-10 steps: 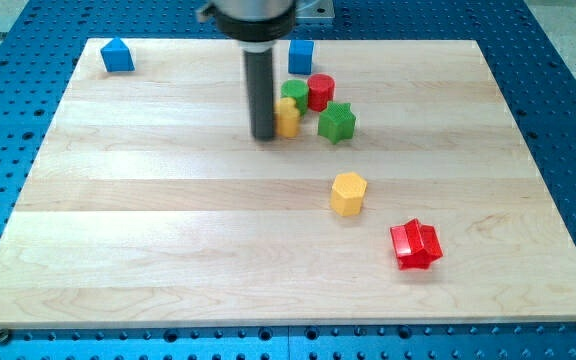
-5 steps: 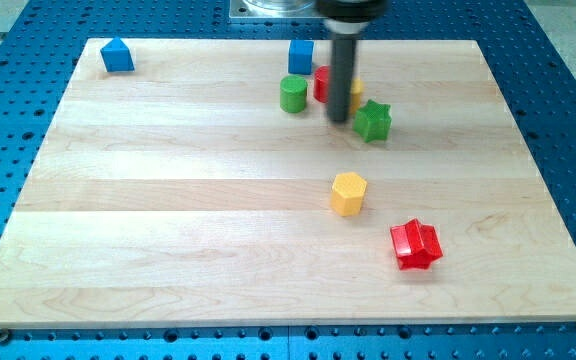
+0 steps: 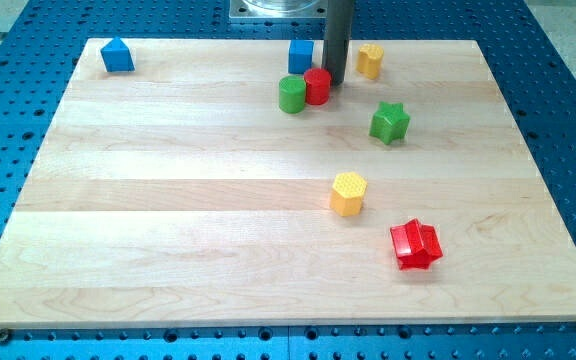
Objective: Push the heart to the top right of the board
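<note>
The yellow heart (image 3: 370,61) lies near the view's top edge of the wooden board (image 3: 168,200), right of centre. My tip (image 3: 334,82) is down on the board just left of and slightly below the heart, with a small gap between them. The tip stands right beside the red cylinder (image 3: 317,86), on its right. The rod rises out of the view's top.
A green cylinder (image 3: 291,94) touches the red cylinder's left side, and a blue cube (image 3: 301,56) sits above them. A green star (image 3: 390,122) lies right of the tip, lower down. A yellow hexagon (image 3: 348,193) and a red block (image 3: 414,245) lie lower right. A blue block (image 3: 117,55) is top left.
My tip swept right and then up towards the view's top. The yellow heart moved up and right to near the top edge. The green star was pushed right.
</note>
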Robot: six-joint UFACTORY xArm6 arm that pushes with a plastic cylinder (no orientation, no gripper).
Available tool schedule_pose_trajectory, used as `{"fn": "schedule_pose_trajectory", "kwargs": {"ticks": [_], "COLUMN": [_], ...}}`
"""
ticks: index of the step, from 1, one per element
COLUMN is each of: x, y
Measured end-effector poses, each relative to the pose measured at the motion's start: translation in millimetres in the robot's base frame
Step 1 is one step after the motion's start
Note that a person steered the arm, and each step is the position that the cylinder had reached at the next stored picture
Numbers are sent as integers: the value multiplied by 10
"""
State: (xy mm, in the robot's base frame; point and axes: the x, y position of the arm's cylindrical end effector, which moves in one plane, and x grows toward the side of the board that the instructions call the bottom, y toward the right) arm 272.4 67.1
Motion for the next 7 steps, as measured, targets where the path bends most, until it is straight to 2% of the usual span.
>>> {"fn": "schedule_pose_trajectory", "kwargs": {"ticks": [1, 3, 4, 7], "x": [-221, -506, -580, -580], "y": [770, 756, 1128, 1250]}}
